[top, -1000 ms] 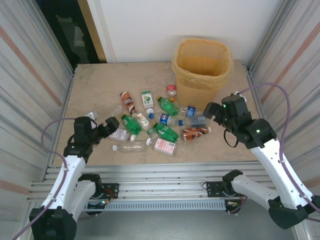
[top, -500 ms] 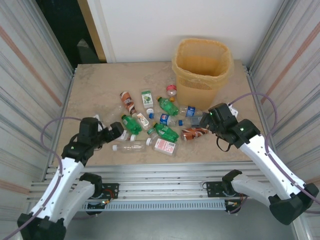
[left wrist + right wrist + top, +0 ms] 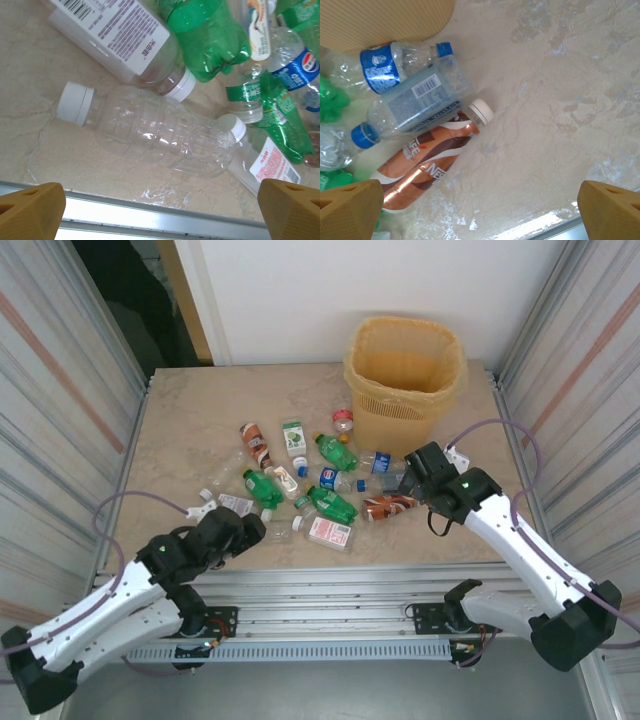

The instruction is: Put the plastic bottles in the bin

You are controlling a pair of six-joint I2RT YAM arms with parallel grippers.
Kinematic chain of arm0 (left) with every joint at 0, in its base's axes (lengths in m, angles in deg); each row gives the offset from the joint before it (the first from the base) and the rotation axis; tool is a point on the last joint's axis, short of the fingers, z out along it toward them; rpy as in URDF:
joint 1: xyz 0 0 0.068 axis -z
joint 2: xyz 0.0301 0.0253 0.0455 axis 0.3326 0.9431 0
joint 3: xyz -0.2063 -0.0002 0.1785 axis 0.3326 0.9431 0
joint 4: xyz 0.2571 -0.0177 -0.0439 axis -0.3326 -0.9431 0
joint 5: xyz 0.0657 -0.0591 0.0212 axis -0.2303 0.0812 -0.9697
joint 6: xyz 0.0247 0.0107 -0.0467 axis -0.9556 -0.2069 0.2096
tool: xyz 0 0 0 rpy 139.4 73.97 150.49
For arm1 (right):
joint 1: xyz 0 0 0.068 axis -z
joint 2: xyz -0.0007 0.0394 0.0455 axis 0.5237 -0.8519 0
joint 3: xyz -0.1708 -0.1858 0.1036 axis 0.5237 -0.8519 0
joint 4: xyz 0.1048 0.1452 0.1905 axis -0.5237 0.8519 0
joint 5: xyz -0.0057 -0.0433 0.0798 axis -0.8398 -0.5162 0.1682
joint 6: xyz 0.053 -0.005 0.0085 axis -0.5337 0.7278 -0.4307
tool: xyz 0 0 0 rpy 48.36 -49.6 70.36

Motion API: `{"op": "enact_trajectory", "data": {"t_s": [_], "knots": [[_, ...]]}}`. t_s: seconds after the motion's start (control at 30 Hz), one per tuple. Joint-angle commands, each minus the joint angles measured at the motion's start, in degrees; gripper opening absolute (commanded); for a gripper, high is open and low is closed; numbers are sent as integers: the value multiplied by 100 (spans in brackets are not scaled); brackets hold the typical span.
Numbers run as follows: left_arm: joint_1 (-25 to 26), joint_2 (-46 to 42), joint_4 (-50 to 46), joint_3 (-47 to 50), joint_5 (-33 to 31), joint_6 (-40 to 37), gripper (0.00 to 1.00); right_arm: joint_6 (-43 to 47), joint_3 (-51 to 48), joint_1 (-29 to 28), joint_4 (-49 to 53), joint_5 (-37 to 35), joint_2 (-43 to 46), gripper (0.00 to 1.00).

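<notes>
The small plastic bottles (image 3: pixel 310 485), green, clear and brown-labelled, lie scattered on the beige marbled table (image 3: pixel 190 430) before the tall yellow-beige lattice bin (image 3: pixel 405 380), with the left gripper (image 3: pixel 245 528) spread wide over a clear white-capped bottle (image 3: pixel 150 127) and the right gripper (image 3: pixel 412 468) spread wide near a brown-labelled bottle (image 3: pixel 430 160).
</notes>
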Motion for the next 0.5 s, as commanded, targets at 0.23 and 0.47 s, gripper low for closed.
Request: {"op": "enact_trajectory", "data": {"t_s": [0.23, 0.47], "knots": [[132, 696, 811, 480, -510, 1475, 99, 578, -113, 65, -450, 197, -113, 98], [-3, 996, 1292, 619, -434, 1816, 99, 840, -321, 389, -792, 712, -98, 98]]}}
